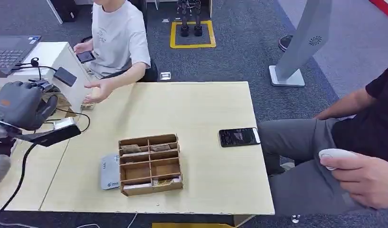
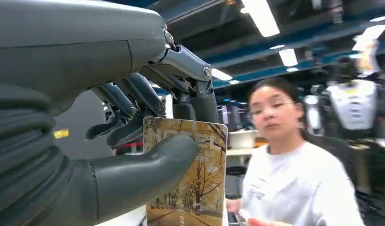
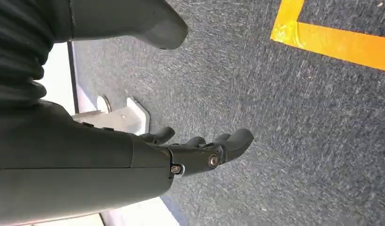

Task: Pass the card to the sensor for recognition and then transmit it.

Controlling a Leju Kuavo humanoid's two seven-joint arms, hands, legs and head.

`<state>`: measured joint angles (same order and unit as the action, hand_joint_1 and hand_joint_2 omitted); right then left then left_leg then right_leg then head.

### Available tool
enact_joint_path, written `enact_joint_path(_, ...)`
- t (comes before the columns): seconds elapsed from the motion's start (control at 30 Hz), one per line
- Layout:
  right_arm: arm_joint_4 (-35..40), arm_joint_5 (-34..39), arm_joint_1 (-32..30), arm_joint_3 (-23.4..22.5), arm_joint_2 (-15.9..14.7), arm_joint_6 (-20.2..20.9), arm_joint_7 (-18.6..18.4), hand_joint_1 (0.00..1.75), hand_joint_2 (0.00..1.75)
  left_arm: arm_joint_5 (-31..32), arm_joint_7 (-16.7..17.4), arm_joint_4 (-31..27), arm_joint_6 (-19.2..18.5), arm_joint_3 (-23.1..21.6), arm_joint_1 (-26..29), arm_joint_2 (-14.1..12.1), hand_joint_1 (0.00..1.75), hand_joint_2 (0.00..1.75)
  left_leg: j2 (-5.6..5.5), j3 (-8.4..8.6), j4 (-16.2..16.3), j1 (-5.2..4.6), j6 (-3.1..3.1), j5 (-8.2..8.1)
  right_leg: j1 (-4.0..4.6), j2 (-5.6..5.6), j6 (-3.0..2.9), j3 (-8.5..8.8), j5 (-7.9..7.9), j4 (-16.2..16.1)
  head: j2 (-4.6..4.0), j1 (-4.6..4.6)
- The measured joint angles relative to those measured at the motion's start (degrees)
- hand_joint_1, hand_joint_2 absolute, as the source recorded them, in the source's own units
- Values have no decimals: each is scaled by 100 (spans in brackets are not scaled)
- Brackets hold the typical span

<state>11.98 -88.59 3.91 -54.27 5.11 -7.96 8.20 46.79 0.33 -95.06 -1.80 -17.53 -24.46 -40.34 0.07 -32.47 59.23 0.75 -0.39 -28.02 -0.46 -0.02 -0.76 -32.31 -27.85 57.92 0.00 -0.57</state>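
My left hand (image 1: 21,105) is raised over the table's far left edge. In the left wrist view its thumb and fingers pinch a card (image 2: 190,188) printed with autumn trees, held upright. A person in a white shirt sits behind the table and reaches an open palm (image 1: 98,90) toward that hand. A flat grey sensor (image 1: 109,172) lies on the table beside a wooden card box (image 1: 150,164) with several compartments. My right hand (image 3: 200,150) hangs over grey carpet, fingers apart and holding nothing.
A black phone (image 1: 238,137) lies on the right part of the table (image 1: 206,109). A second person sits at the right, holding a white device (image 1: 335,156). A laptop (image 1: 9,50) and cables (image 1: 21,180) crowd the left side.
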Motion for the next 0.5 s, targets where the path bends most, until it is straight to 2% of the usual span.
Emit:
enact_joint_path(0.13,0,-24,64,2,0,-9,-2,0,175,285,114,939,327,-184,-454,645,175,175,8,-1,1,-1,1,7,-1,6,-1,-3,10,0,0,0)
enact_joint_path(0.2,0,-17,84,2,0,-15,0,0,175,318,142,1288,362,-243,-619,859,175,175,12,-1,2,-1,1,7,-1,11,-1,-4,10,0,0,0)
enact_joint_path(0.3,0,4,92,2,0,-17,17,0,175,372,153,1679,384,-278,-819,1073,175,175,14,-2,2,-1,1,6,-5,12,-2,-6,10,0,0,0)
enact_joint_path(0.47,-2,39,91,2,0,-11,26,0,175,385,155,2015,384,-317,-908,1258,175,175,20,-11,1,0,0,6,-5,22,-2,-21,10,1,0,0)
enact_joint_path(0.5,-2,44,91,2,0,-9,39,0,175,388,153,2059,381,-326,-912,1283,152,175,22,-13,1,0,0,6,-5,23,-2,-24,10,2,2,0)
